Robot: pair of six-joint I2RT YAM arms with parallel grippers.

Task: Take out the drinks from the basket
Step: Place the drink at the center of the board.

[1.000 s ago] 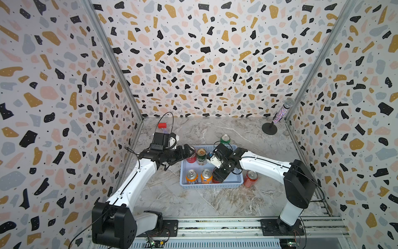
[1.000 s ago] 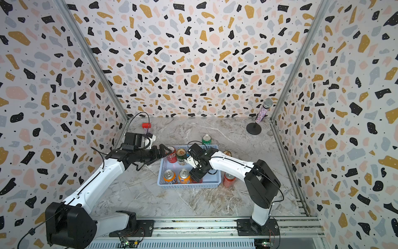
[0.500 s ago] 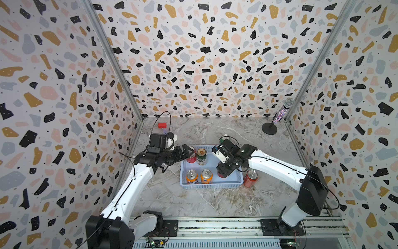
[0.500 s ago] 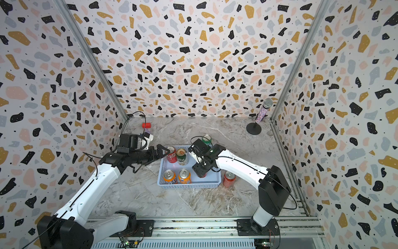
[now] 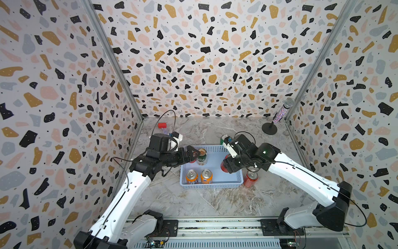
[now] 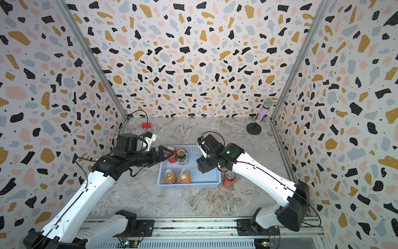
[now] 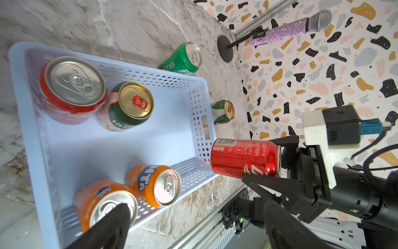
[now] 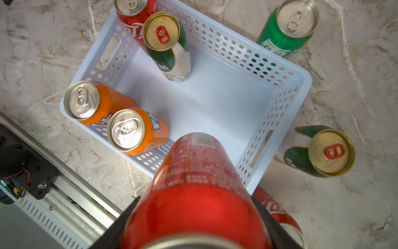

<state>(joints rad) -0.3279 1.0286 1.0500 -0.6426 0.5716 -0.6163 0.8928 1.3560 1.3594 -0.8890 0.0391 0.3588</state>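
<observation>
Drinks are leaving the basket [image 5: 215,185] one by one, and the last second adds another. Nearest the rail, the loose red can [image 5: 250,178] stands on the table just off the basket's front right corner. Inside the front wall, at the left end, the orange cans [image 5: 191,176] stand upright side by side.

Over the basket's right end is the change. A second ago the right gripper [image 7: 272,160] was low inside that end. Now it is raised, its jaws clamped narrow on the top of the held red can [image 7: 243,158]. The can's base hangs clear of the basket floor, and the right half of that floor lies bare. That leaves three cans out, one in the air and four still inside. I judge the lift done and the carry over the wall to be the step in hand. The loose red can stands near the likely path, so the set-down wants a spot apart from it.

Just outside the right end wall stands the loose dark can [image 8: 323,153]. In the back row, at the left end, the back red can [image 6: 171,155] and the back dark can [image 6: 182,156] stand close together. The left gripper [image 6: 168,153] waits at the back left corner, much where it was, jaws wide and empty. It is right by the back red can, but I cannot tell whether it touches. Behind the back wall stands the green can [image 8: 286,28].
</observation>
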